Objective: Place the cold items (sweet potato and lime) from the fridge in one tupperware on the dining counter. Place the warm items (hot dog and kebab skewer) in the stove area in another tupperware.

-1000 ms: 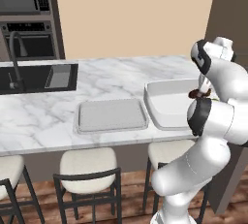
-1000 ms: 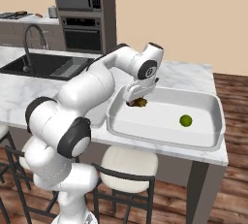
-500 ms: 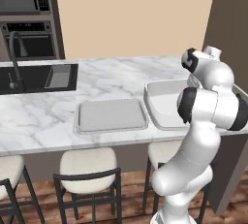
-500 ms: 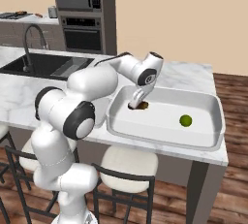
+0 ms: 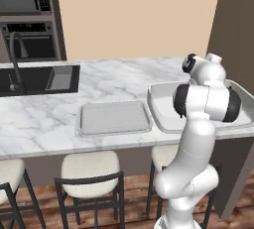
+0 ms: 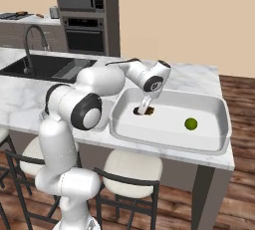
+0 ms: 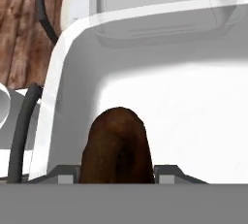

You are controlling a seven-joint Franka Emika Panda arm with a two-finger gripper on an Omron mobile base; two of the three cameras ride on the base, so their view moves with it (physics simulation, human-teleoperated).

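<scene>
Over the deep tray, our gripper (image 6: 143, 109) reaches down inside one tupperware (image 6: 217, 142) on the dining counter (image 6: 20, 92), jaws clenched on the sweet potato (image 7: 116, 148) at the tray's left end, low over the floor. We see the lime (image 6: 190, 123) lying well right of it, and another tupperware (image 5: 114, 118) left of the deep tray.

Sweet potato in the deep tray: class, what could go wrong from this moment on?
1. The jaws are shut on the sweet potato near the wall of the deep tray. Letting go above the floor could roll it or bounce it out.
2. The lime lies loose in the same tray. A rolling potato might knock it.
3. Lifting out, the gripper could catch the rim and shift the tray on the dining counter.
</scene>
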